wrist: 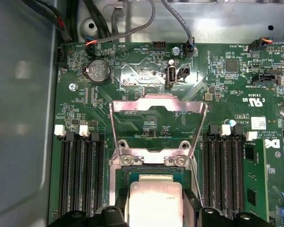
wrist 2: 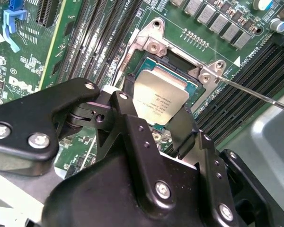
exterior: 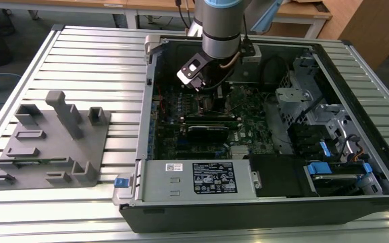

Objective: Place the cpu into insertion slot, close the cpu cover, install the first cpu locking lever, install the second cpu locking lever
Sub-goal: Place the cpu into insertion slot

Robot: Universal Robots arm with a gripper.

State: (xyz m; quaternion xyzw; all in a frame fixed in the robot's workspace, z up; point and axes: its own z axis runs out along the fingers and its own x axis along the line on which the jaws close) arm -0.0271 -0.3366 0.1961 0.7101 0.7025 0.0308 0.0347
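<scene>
My gripper (exterior: 210,95) is down inside the open computer case (exterior: 262,212), over the motherboard. In both wrist views its black fingers (wrist 2: 180,127) are shut on opposite edges of the cpu (wrist 2: 157,100), a pale silver square chip. The cpu (wrist: 154,203) sits slightly tilted right over the insertion slot (wrist 2: 193,84); whether it rests in the slot I cannot tell. The cpu cover (wrist: 158,105), a thin silver frame, stands swung open beyond the slot. A thin wire locking lever (wrist 2: 255,94) sticks out free from the socket corner.
Black memory slots (wrist: 80,175) flank the socket on both sides. A grey power-supply box (exterior: 201,177) lies along the case's near side, and a dark card (exterior: 208,130) lies mid-board. A grey fixture (exterior: 52,142) stands on the slatted table at the exterior view's left.
</scene>
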